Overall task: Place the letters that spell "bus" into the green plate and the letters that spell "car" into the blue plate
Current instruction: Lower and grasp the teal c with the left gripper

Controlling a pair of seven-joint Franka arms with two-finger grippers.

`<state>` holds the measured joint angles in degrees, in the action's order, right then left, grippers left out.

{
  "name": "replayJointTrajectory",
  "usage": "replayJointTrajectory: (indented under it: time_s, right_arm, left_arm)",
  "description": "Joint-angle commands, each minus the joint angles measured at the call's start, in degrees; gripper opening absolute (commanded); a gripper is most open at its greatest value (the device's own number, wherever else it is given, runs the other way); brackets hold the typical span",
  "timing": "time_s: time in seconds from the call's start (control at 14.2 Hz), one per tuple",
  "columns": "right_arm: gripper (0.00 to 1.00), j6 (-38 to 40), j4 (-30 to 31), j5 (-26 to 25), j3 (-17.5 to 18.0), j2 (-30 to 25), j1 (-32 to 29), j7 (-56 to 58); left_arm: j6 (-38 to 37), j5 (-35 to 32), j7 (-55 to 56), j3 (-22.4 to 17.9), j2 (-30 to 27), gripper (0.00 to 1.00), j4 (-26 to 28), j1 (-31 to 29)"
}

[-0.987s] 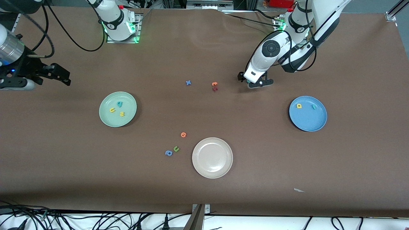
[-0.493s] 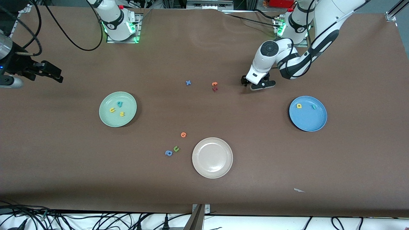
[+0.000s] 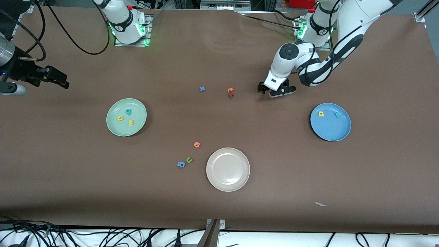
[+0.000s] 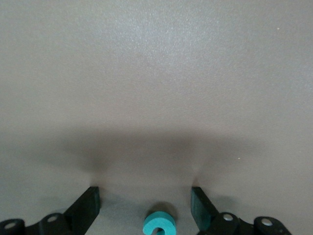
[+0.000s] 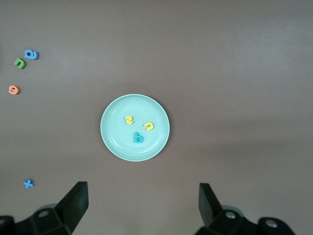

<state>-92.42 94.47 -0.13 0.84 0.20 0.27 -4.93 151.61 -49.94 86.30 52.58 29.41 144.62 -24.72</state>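
The left gripper (image 3: 271,90) is down at the brown table (image 3: 219,206), fingers spread with the teal c (image 4: 159,224) lying loose between them. The right gripper (image 3: 56,79) waits wide open, raised at its arm's end. The b, u and s sit in the green plate (image 3: 113,129); the yellow a (image 3: 321,113) and teal r (image 3: 337,115) in the blue plate (image 3: 329,135).

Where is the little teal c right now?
The teal c lies on the brown table between the open fingers of the left gripper, not yet gripped, near the orange letter and farther from the front camera than the blue plate.
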Motion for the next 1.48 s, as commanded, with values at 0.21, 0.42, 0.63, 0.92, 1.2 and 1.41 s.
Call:
replayJointTrajectory:
  time_s: [0.21, 0.42, 0.63, 0.92, 1.2, 1.41]
  right_arm:
    - [1.0, 0.75, 0.11, 0.65, 0.48, -0.55, -0.62, 0.09]
    - [1.0, 2.86, -0.07, 1.09, -0.05, -0.99, -0.62, 0.01]
    - [1.0, 3.12, -0.16, 0.74, 0.12, -0.99, -0.53, 0.1]
    - [1.0, 3.13, -0.69, 0.92, 0.39, -0.82, -0.45, 0.01]
    - [1.0, 2.69, -0.77, 1.01, 0.39, -0.56, -0.36, -0.08]
    - [1.0, 2.25, -1.12, 0.83, 0.3, -0.38, -0.18, -0.08]
  left_arm:
    - [-0.7, -2.35, 1.94, 2.61, 0.3, 0.87, -0.48, -1.3]
    - [-1.83, -2.35, 1.94, 2.61, 0.39, 0.86, -0.3, -1.04]
    - [-2.8, -2.27, 1.94, 2.7, 0.39, 0.79, -0.13, -0.77]
    - [-3.16, -2.09, 1.94, 3.49, 0.39, 0.78, -0.13, -0.77]
    - [-6.22, -1.74, 2.38, 6.82, 0.39, 0.78, -0.04, -2.69]
    - [-6.5, -1.74, 2.3, 8.41, 0.83, 0.78, -0.12, -4.37]
